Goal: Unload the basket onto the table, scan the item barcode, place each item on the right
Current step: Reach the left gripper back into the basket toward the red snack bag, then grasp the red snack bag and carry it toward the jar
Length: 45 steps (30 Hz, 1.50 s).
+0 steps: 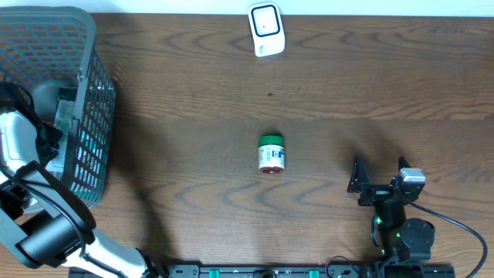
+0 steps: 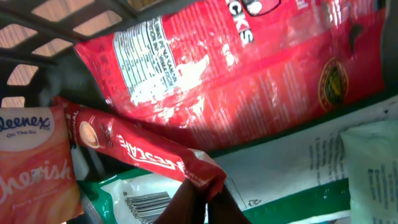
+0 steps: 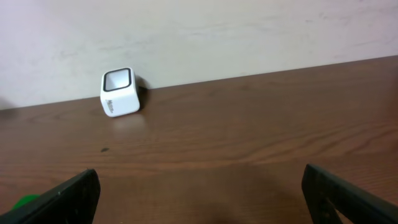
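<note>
The left end effector pinches one end of the red packet inside the basket — the packet stretches away to its left. The scanner sits far off to its right. The right end effector hangs released.

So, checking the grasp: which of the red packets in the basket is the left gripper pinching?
The slim red stick sachet, pinched at its end by the left gripper; the big red bag lies behind it, ungripped.

The grey plastic mesh basket is cropped by the overhead view's left edge, the left gripper inside hidden under its white arm.
</note>
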Each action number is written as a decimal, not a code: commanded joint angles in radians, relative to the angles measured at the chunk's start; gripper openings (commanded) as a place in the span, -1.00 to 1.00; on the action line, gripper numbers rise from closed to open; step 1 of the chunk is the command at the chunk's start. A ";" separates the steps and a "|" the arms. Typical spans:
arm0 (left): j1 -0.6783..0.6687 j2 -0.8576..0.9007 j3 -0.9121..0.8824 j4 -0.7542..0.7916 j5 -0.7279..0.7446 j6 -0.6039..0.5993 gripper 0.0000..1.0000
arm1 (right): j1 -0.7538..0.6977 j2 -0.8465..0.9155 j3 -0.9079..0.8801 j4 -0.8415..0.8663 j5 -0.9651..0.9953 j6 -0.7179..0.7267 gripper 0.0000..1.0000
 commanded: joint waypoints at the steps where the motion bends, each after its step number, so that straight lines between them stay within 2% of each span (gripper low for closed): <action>1: 0.005 -0.026 0.011 -0.013 0.022 0.002 -0.86 | 0.008 0.000 -0.001 -0.004 0.003 0.006 0.99; 6: 0.005 -0.135 0.025 -0.021 0.022 0.002 -0.86 | 0.008 0.000 -0.001 -0.004 0.003 0.006 0.98; 15: 0.005 -0.437 0.026 -0.001 0.055 0.002 -0.86 | 0.008 0.000 -0.001 -0.004 0.003 0.006 0.99; 23: 0.004 -0.710 0.026 0.090 0.198 0.002 -0.86 | 0.008 0.000 -0.001 -0.004 0.002 0.006 0.99; 30: 0.002 -0.869 0.029 0.113 0.477 -0.010 -0.86 | 0.008 0.000 -0.001 -0.004 0.003 0.006 0.99; 37: -0.117 -0.919 0.029 0.090 0.609 -0.013 -0.86 | 0.008 0.000 -0.001 -0.004 0.003 0.006 0.98; 45: -0.324 -0.921 0.030 0.059 0.566 0.002 -0.86 | 0.008 0.000 -0.001 -0.004 0.003 0.006 0.99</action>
